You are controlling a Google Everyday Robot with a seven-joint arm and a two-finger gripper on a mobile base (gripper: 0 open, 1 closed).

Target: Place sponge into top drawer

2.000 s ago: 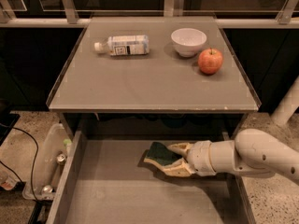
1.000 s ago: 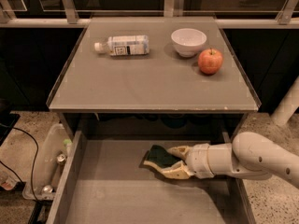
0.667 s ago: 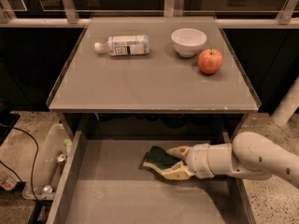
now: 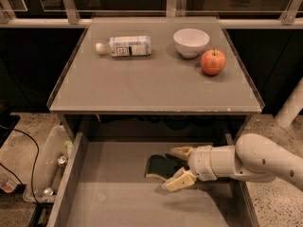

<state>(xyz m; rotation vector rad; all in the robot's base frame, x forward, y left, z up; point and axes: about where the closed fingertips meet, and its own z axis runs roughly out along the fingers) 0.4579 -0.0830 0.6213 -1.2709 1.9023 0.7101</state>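
Note:
The top drawer (image 4: 118, 207) is pulled open under the table, showing its flat grey bottom. The sponge (image 4: 158, 167), dark green on top with a pale yellow base, lies flat on the drawer bottom, right of the middle. My gripper (image 4: 181, 166) reaches in from the right on the white arm. Its fingers (image 4: 179, 181) are spread, one on each side of the sponge's right end, and do not squeeze it.
On the table top (image 4: 156, 84) lie a plastic bottle (image 4: 124, 46) on its side, a white bowl (image 4: 191, 41) and a red apple (image 4: 213, 62). A bin with cans (image 4: 49, 169) stands on the floor left of the drawer, next to cables.
The sponge has come down a little onto the drawer bottom. The lower finger has moved away from it, widening the gap. The arm has hardly moved.

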